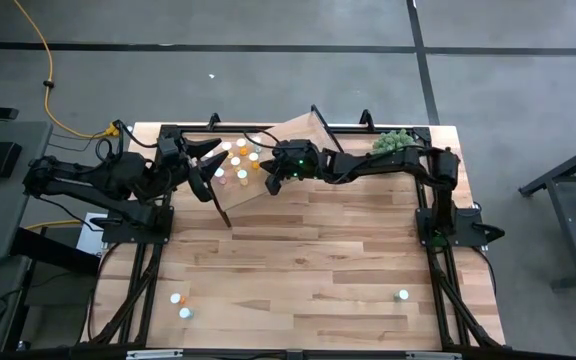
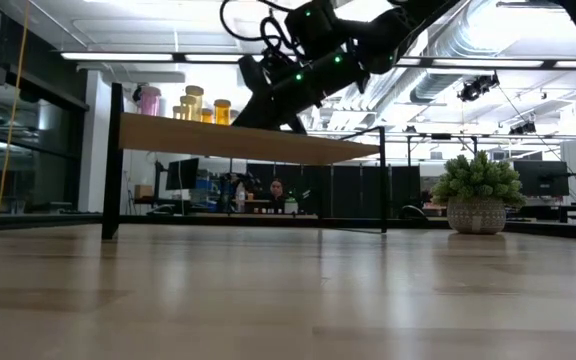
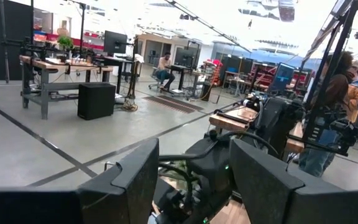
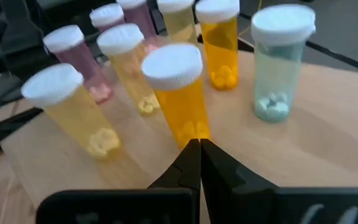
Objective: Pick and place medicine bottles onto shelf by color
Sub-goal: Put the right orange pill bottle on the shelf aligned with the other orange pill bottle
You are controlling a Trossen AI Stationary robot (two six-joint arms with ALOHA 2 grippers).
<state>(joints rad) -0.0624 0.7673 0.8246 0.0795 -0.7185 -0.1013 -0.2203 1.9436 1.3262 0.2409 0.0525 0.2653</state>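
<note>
The right gripper (image 4: 199, 149) hovers over the shelf (image 4: 328, 149), its two dark fingertips pressed together with nothing between them. They point at the base of an orange bottle (image 4: 180, 93) standing just beyond them; whether they touch it cannot be told. The bottle looks freshly set down, so the judgement is that a placement has just finished.

Around it, the right wrist view shows eight bottles on the shelf, all upright with white caps: a second orange bottle (image 4: 219, 43), a teal bottle (image 4: 278, 62) standing apart toward the shelf's edge, a yellow bottle (image 4: 79, 112), two more yellow ones, and a pink bottle (image 4: 79, 62) with two more pink ones behind. Like colours stand near each other, which fits sorting by colour.

The left gripper (image 3: 194, 180) is raised beside the shelf's other end, fingers spread and holding nothing, apparently waiting.

In the high view, three bottles remain on the table: a pair of bottles (image 1: 180, 305) near the front left and a single bottle (image 1: 403, 295) at front right, well apart from the shelf. A potted green plant (image 1: 392, 142) sits at the far right corner.
</note>
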